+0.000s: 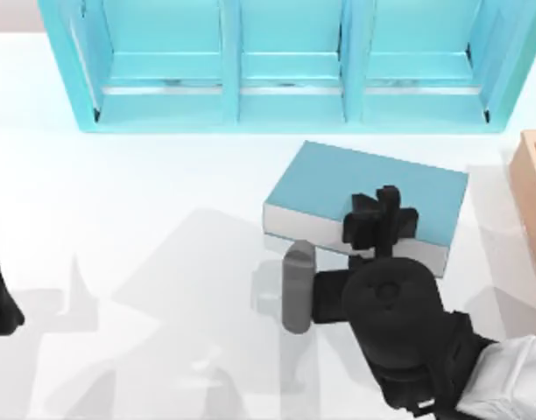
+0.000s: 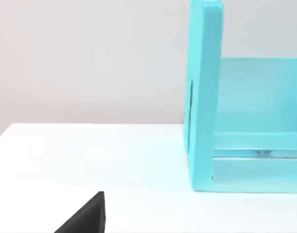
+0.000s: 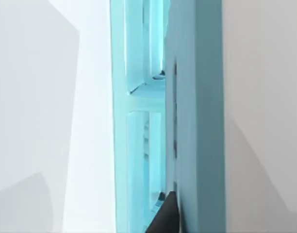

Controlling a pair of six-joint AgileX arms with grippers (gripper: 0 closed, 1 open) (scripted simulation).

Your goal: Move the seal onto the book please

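Our right gripper (image 1: 384, 215) covers part of the book (image 1: 338, 188); wooden box (image 1: 535, 188) beside it cut off.

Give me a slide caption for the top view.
Right gripper over the book in front of the turquoise shelf; left arm parked at the table's left edge.

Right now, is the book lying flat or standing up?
Flat: the book lies cover-up on the table, page edges facing sideways, right pincer over it.

Teal-blue book (image 1: 373, 188), white page edges; turquoise shelf (image 1: 285, 66)
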